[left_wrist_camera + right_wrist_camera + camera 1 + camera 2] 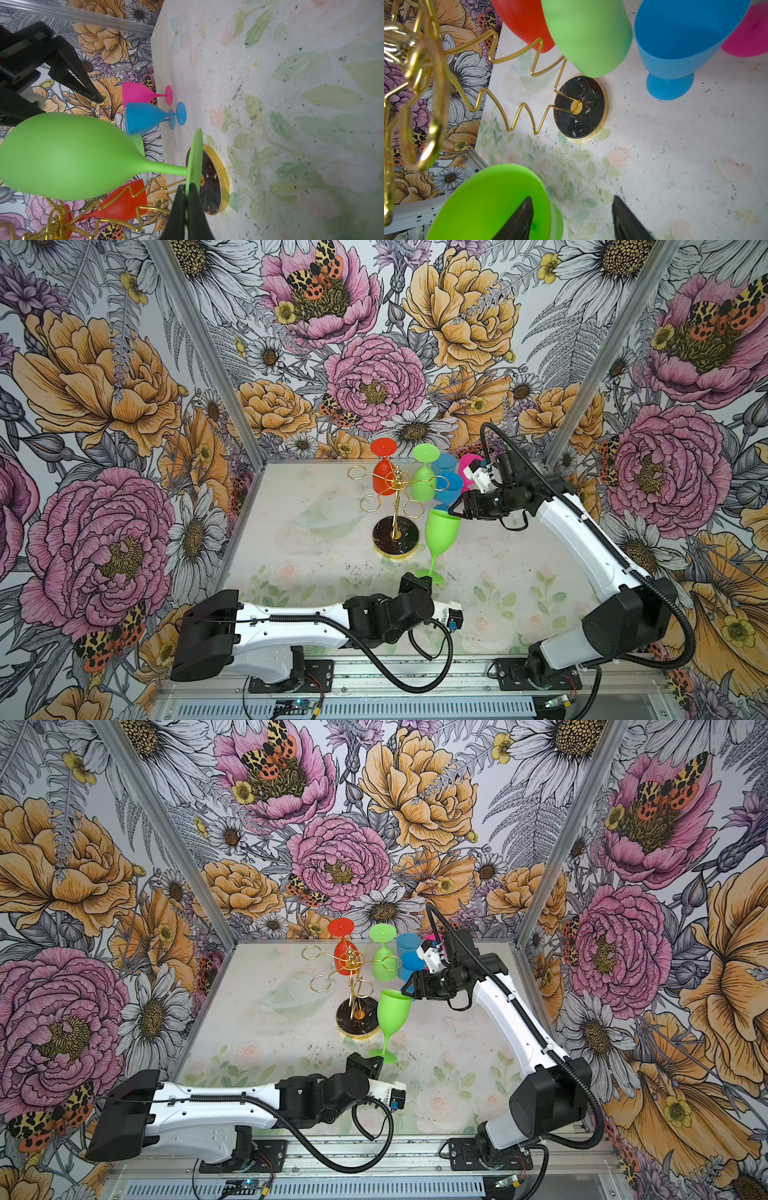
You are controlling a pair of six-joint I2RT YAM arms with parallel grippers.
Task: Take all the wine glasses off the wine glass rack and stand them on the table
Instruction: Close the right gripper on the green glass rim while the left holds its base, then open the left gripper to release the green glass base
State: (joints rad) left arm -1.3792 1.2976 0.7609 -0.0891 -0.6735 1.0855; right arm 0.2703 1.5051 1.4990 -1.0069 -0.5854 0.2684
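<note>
Farthest left on the gold wine glass rack (397,481), a red wine glass (382,479) hangs bowl-down from a loop. Below it the rack's round black marbled base (395,537) sits on the table (519,564). Just right of the base, the left gripper (187,193) is clamped edge-on over the foot disc of the lime-green wine glass (441,531). That glass is held upright with its bowl opening upward, clear of the rack's arms and just beside the base. Its foot is held well above the table. A second green glass (423,483) hangs from the rack behind it. At the held glass's rim the right gripper (572,197) has its jaws apart, one finger (521,216) down inside the bowl and the other outside, not touching the wall. Further right, blue glasses (143,118) and a pink glass (139,92) stand upright on the table. The removal itself looks done, and the step in hand reads as a hand-over from foot grip to rim grip. Next, the right jaws would need to close firmly on the bowl wall. Only then should the left jaws release the foot, or the tall glass, pinched low, could tip against the rack.
</note>
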